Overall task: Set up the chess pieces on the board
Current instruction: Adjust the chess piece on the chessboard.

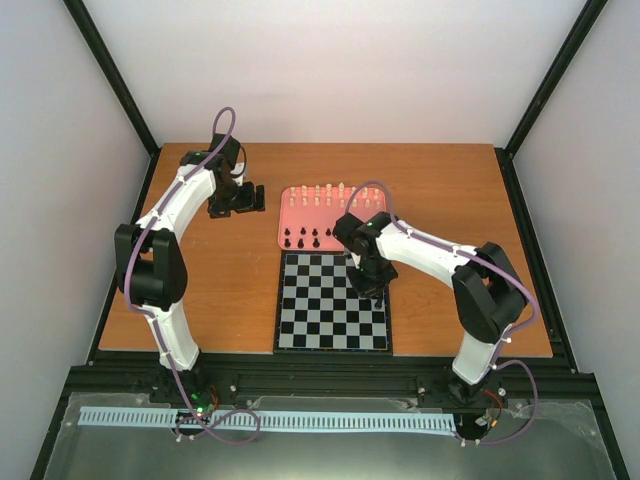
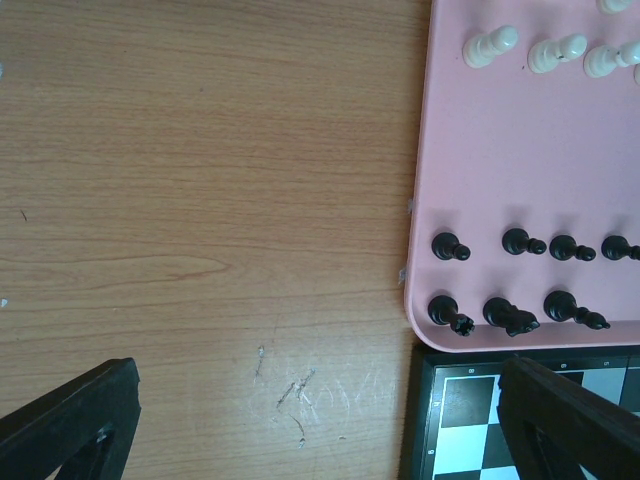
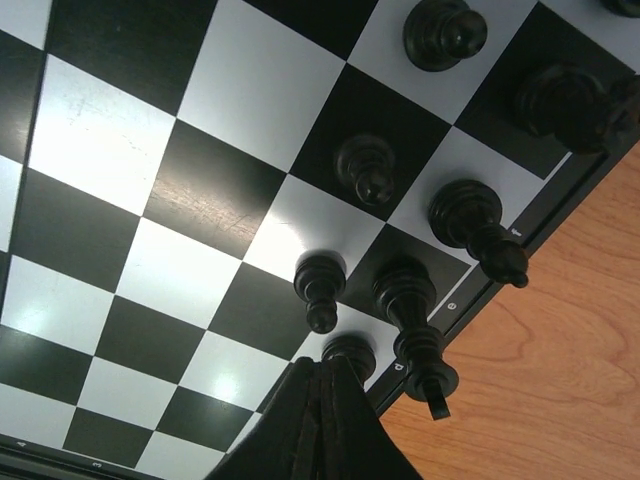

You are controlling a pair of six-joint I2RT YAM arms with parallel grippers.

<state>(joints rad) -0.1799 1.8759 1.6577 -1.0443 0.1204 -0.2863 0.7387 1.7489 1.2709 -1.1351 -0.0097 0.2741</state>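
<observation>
Right gripper [image 3: 322, 378], jaws clenched, hangs over the right edge of the board [image 3: 120, 200], where black chess pieces [image 3: 368, 170] stand; the queen [image 3: 352, 348] sits at its tips, and no grip is discernible. The remaining black pieces [image 2: 515, 242] stand upright on the pink tray [image 2: 480, 150], just right of the released jaws of the left gripper [image 2: 315, 385], which is probably the nearer arm.

The board [image 1: 330, 315] – a flat square of black and pale checks with a thin dark border – lies level, its far edge just beside the pink tray [image 1: 300, 215]. A handful of black pieces [image 3: 365, 168] stand upright on squares close to one edge of it. More of the black set [image 2: 520, 241] stand in two short rows at the tray's near side, and the cream-white pieces [image 1: 318, 195] line its far side – all off the board.
</observation>
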